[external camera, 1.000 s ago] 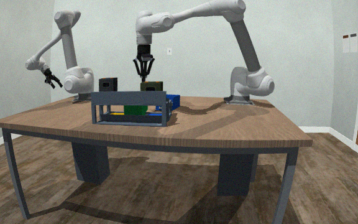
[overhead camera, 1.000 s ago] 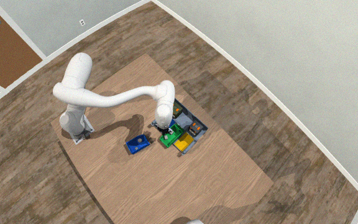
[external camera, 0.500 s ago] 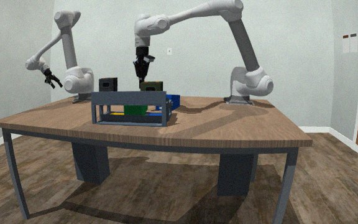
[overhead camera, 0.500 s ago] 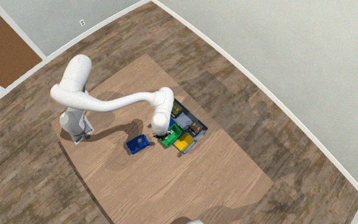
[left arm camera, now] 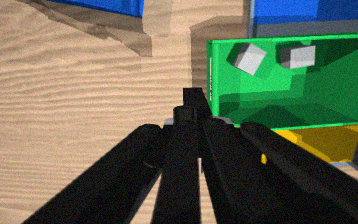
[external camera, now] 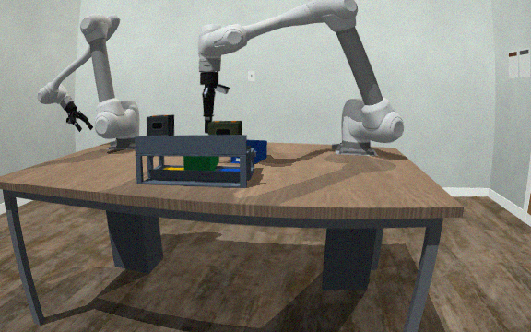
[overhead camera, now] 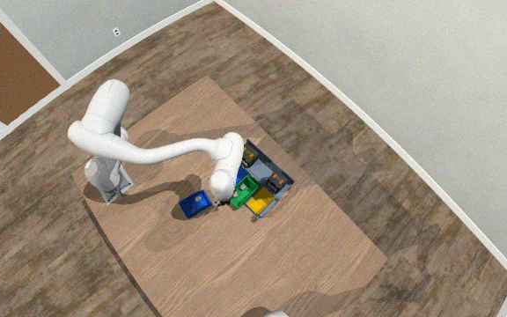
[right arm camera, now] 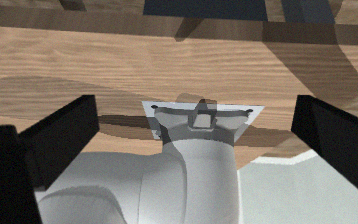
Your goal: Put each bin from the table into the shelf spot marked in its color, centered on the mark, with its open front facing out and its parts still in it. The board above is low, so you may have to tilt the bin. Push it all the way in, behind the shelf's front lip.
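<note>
Green bin sat in the shelf, between the yellow mark and the blue mark, with two pale blocks inside (one looked tilted in the left wrist view). Blue bin stood on the table, left of the shelf in the top view and on its far side in the exterior view. The left gripper had its fingers together, holding nothing, near the green bin's outer end; whether they touched it, I could not tell. Well apart from both bins, the right gripper had its fingers spread wide, at far left in the exterior view.
</note>
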